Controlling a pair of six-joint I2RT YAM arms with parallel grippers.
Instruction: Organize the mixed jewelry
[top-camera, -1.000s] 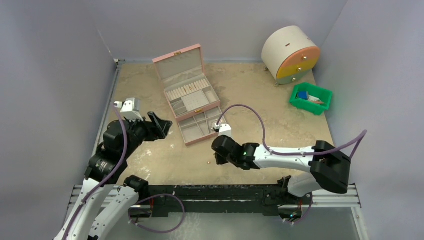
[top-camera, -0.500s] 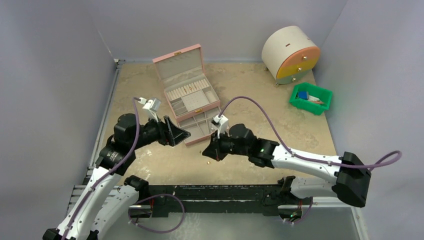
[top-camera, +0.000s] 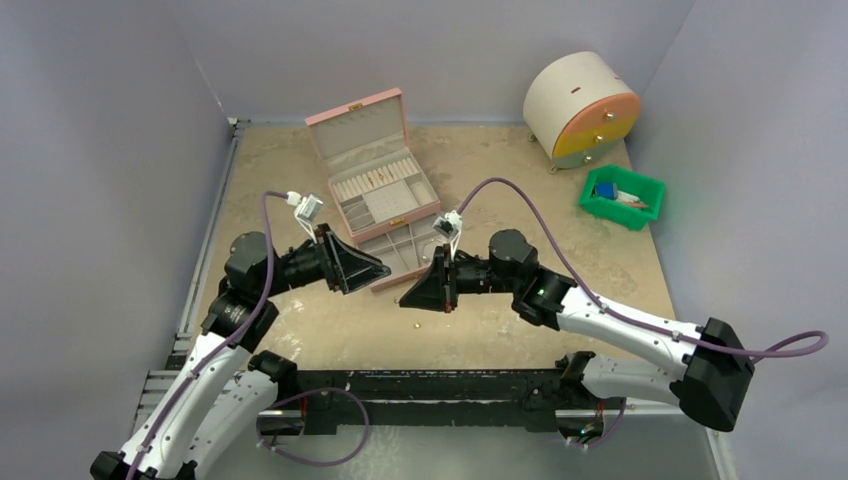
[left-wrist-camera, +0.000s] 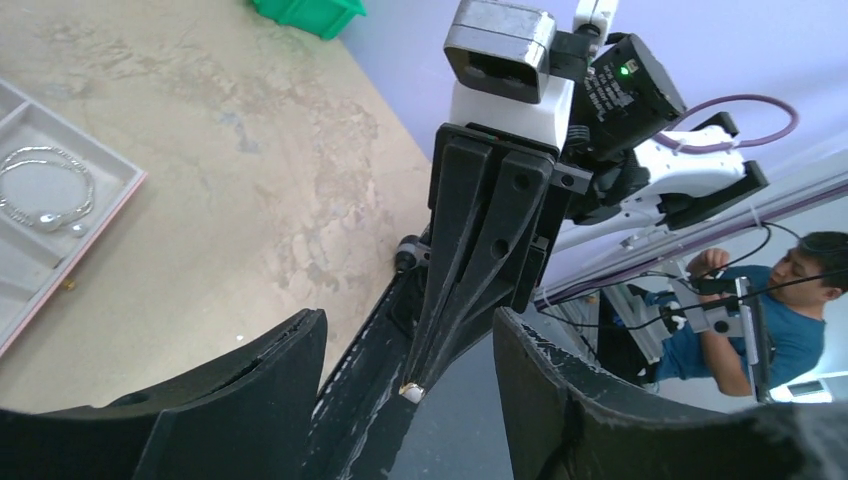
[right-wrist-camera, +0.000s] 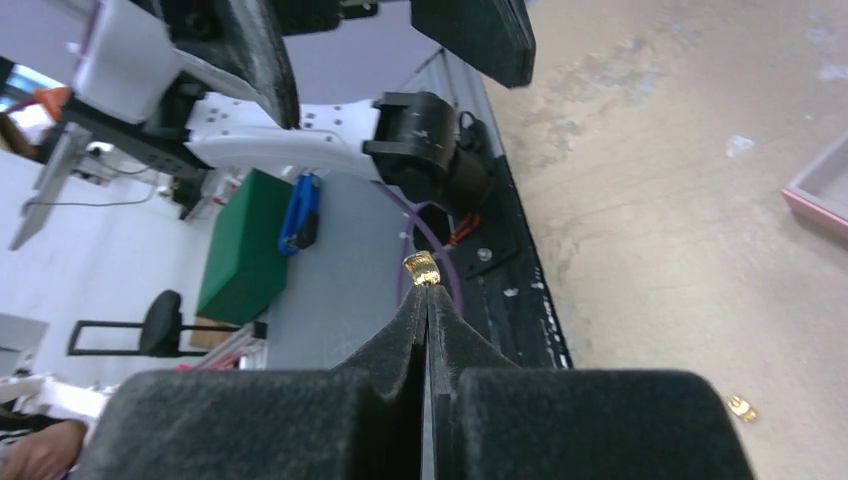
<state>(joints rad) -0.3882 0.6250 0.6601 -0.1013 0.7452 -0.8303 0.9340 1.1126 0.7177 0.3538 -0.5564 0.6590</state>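
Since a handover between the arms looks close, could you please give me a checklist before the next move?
1. Right gripper shut on the gold ring, held at the very tips: ok.
2. Left gripper open, facing the right gripper: ok.
3. Ring between the left fingers: cannot tell, depth unclear.
4. Pink box open, bracelet in its tray: ok.
5. Table free of loose jewelry: not ok, a gold piece lies there.

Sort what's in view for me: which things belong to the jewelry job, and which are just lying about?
Job: small gold ring pinched in the right end effector; gold bead on the table; silvery bracelet in the pink box.
Lying about: green bin with blue items; round drawer unit.
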